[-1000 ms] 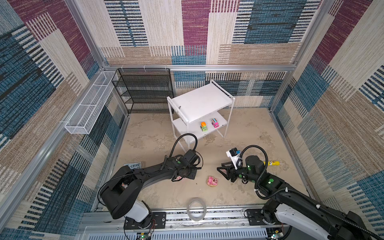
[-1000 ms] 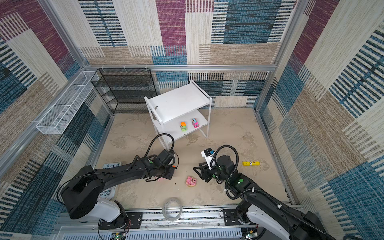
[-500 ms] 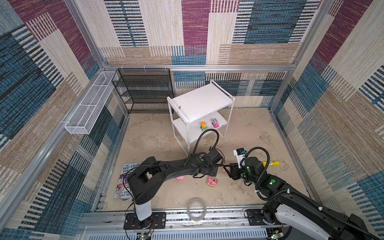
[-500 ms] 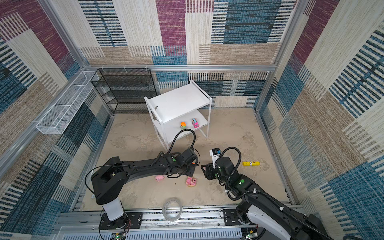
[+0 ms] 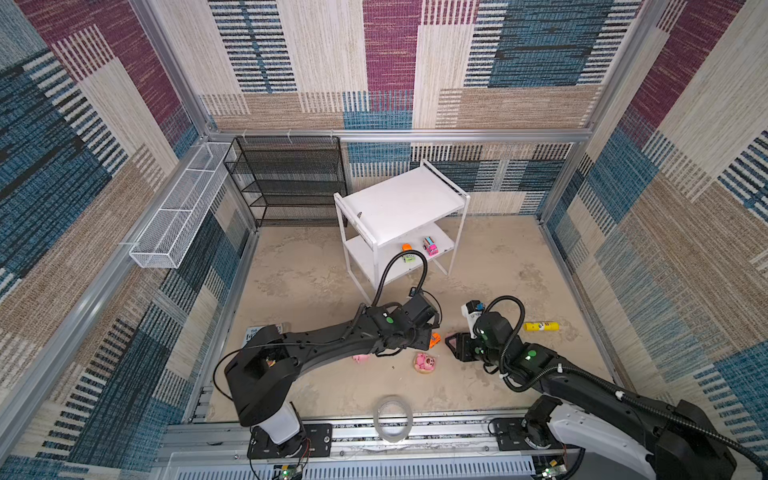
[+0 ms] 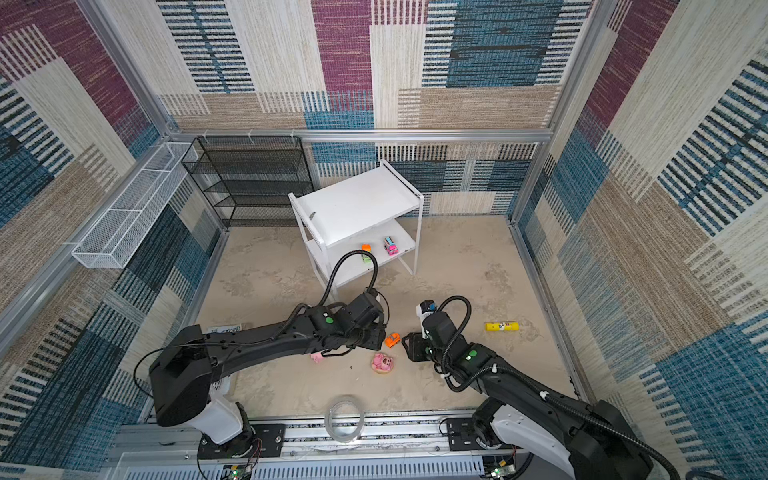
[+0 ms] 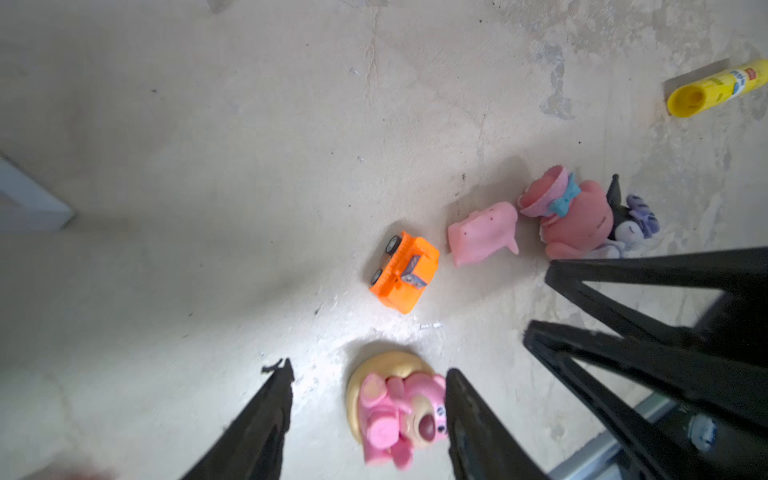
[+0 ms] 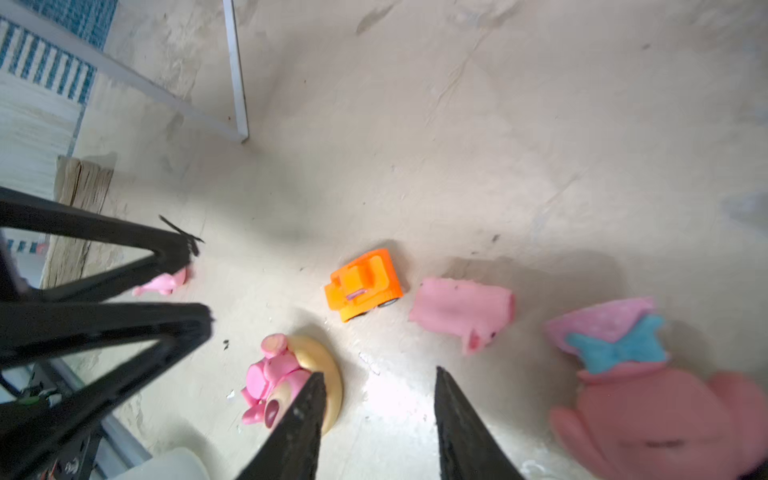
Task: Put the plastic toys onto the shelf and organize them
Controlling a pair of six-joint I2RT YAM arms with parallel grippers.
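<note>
Orange car (image 6: pixel 392 339) near pink bear (image 6: pixel 382 363), two cars (image 6: pixel 390 246) on lower shelf (image 6: pixel 357 203)

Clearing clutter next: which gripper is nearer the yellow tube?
Right. The right gripper sits between the tube and the left gripper, which is farther off.

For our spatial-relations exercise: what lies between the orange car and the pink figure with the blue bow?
A pink pig toy lies between them; both wrist views show it.

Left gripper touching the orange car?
Apart. The left wrist view shows bare floor between the left gripper and the orange car; the pink bear shows between its open jaws.
</note>
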